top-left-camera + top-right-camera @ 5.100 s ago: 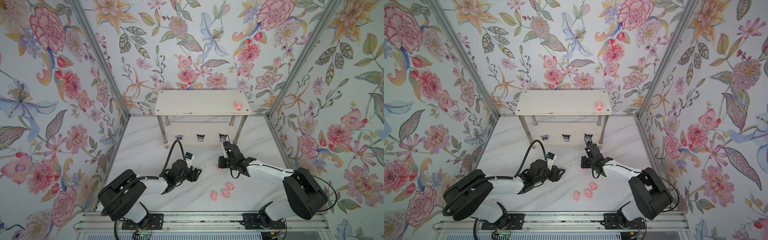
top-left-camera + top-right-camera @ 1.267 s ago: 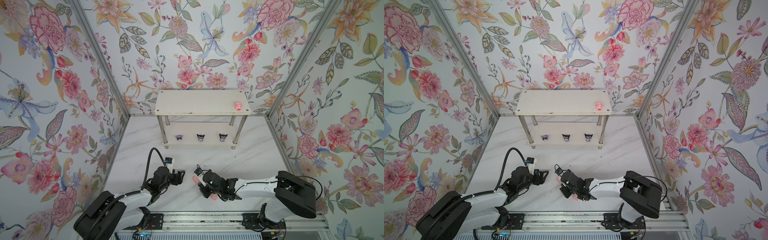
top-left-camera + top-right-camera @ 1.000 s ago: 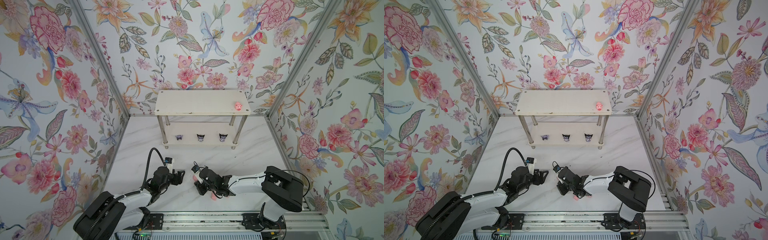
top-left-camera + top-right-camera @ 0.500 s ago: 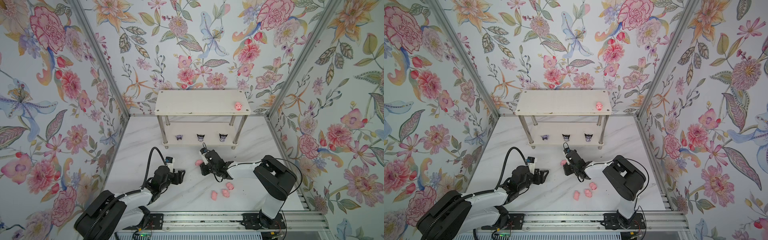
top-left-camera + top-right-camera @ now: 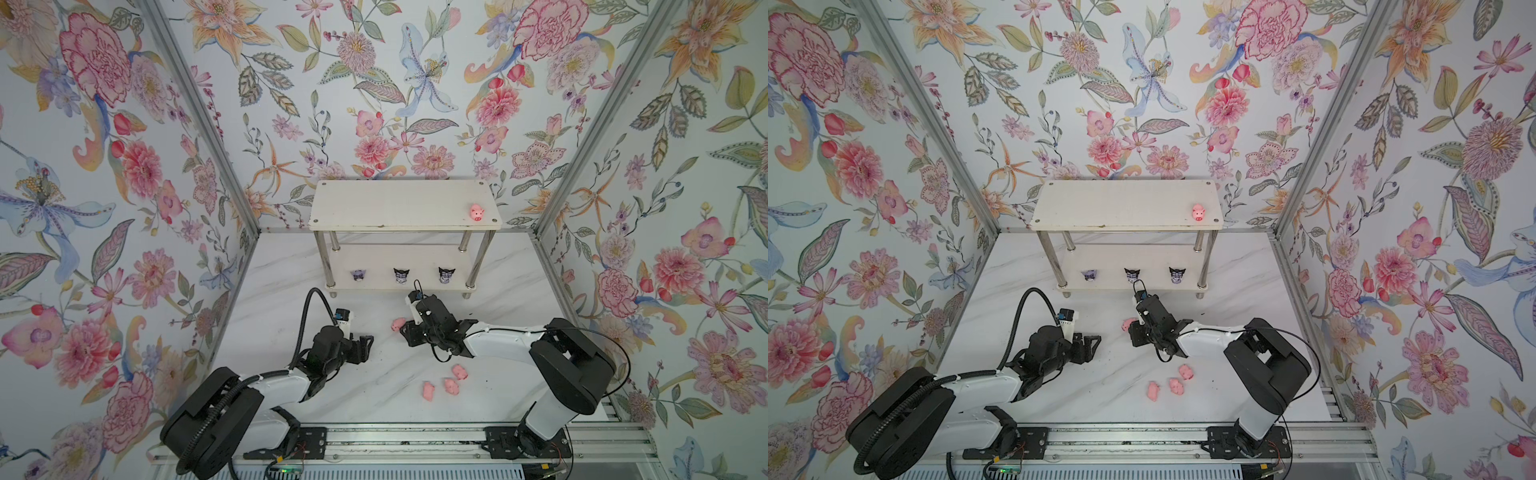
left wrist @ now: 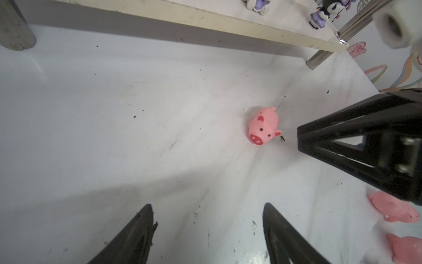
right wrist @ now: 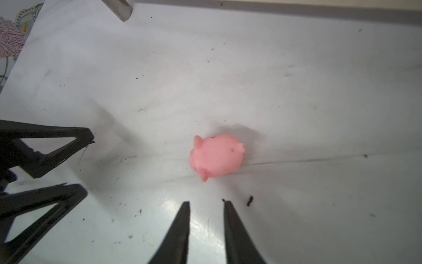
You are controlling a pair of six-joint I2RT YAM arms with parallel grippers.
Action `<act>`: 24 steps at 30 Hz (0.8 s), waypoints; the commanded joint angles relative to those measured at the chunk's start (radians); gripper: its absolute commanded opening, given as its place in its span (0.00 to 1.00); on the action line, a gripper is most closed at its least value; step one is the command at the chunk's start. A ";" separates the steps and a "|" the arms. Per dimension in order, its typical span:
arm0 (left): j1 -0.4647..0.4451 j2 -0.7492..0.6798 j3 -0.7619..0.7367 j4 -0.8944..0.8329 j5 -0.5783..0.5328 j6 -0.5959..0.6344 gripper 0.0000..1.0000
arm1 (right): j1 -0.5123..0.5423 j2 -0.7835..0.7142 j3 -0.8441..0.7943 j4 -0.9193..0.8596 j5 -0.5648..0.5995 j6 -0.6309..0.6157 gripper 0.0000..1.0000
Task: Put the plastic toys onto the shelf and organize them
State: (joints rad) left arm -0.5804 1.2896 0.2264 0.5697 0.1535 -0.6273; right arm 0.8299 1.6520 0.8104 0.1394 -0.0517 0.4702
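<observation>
The little pink pig (image 7: 217, 157) lies on the table (image 7: 296, 91), just in front of the right gripper (image 7: 206, 202). Its jaws are a bit apart and empty. The left gripper (image 6: 207, 205) gapes empty too. I think the right one should open wider, hug the pig's round sides, squeeze softly, then lift it to the shelf (image 5: 399, 208).

Marble tabletop (image 5: 270, 316) (dark specks (image 7: 250, 200)) — floral walls (image 5: 374, 83) around.

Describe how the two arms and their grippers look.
The left arm and right arm have white links between bulky black joints. A thick black ribbed hose loops over the left arm. Each wrist carries a small white camera block. The left gripper and right gripper are black, with tapering, pointed fingers, triangular with cut-outs.
</observation>
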 commanded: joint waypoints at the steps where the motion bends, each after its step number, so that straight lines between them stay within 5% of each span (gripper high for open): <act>1: 0.010 0.019 0.018 0.039 0.009 0.022 0.76 | 0.046 -0.014 0.008 -0.073 0.062 0.039 0.48; 11: 0.014 -0.033 -0.016 0.021 0.008 0.038 0.76 | 0.080 0.173 0.139 -0.107 0.191 0.051 0.58; 24: 0.064 -0.185 -0.088 -0.061 -0.019 0.081 0.78 | 0.103 0.337 0.302 -0.120 0.367 -0.021 0.41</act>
State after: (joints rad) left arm -0.5282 1.1271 0.1558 0.5396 0.1493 -0.5785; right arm 0.9298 1.9530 1.0874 0.0666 0.2493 0.4721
